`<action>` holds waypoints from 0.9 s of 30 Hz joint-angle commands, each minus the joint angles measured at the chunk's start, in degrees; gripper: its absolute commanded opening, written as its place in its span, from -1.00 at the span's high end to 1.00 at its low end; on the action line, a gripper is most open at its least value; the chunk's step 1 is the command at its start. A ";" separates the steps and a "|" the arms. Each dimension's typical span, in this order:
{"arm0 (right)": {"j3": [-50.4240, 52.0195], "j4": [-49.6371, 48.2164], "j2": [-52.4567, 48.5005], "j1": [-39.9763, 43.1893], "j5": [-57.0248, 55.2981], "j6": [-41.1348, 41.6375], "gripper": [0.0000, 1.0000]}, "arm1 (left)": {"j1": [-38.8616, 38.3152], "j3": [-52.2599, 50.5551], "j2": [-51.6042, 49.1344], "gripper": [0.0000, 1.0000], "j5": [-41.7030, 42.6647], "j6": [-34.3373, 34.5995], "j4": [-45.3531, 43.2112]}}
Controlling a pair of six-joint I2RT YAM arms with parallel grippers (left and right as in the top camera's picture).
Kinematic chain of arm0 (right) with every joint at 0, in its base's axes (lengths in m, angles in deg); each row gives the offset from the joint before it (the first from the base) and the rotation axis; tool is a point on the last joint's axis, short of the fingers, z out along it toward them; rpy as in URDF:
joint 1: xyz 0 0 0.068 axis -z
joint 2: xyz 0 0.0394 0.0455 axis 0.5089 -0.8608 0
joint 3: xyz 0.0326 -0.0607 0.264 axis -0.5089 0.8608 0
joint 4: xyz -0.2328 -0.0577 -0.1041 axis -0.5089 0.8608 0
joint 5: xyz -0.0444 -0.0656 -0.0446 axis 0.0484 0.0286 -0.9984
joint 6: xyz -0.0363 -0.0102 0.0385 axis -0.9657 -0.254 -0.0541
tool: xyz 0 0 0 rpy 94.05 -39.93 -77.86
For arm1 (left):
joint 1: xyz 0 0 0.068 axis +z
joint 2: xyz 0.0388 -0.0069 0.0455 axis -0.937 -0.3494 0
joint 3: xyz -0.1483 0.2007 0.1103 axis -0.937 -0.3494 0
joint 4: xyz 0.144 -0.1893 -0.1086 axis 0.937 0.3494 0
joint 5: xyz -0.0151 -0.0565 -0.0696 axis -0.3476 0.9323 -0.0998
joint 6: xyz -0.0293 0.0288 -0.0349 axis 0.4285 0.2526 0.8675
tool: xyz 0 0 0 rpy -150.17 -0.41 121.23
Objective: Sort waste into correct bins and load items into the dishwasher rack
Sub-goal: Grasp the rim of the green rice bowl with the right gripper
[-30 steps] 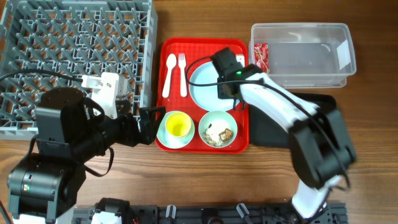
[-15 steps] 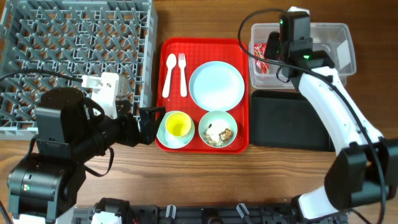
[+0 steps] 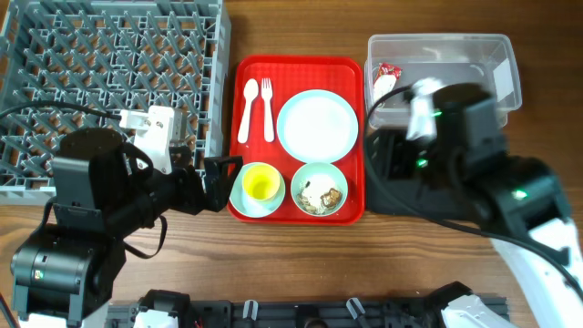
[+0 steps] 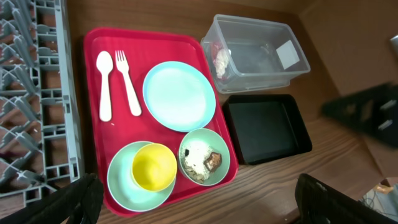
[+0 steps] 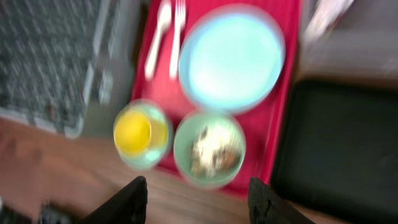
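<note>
The red-and-white wrapper (image 3: 387,75) lies in the clear tub (image 3: 446,41), also in the left wrist view (image 4: 221,61). On the red tray sit the plate (image 3: 316,126), a bowl (image 3: 319,189) holding white and brown scraps, and a yellow cup (image 3: 260,185) standing on the saucer (image 3: 244,204). The white spoon (image 3: 247,98) and fork (image 3: 268,105) lie beside the plate. The grey rack (image 3: 109,82) is at the left. My left gripper (image 4: 205,208) is open and empty by the tray's left edge. My right gripper (image 5: 199,202) is open and empty by the tray's right edge.
The black tray (image 3: 383,202) lies right of the red tray (image 3: 351,68) and is partly covered by my right arm (image 3: 474,164). It shows whole in the left wrist view (image 4: 267,127). The right wrist view is blurred. Bare wood runs along the front edge.
My right arm swung from over the plate to the clear tub, then drew back toward the front over the black tray. My left arm has not moved.
</note>
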 commanded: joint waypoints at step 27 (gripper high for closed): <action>12.48 -23.65 -35.74 -20.55 -14.84 13.49 0.56 | -0.24 0.90 0.31 -1.00 0.66 0.33 -0.17</action>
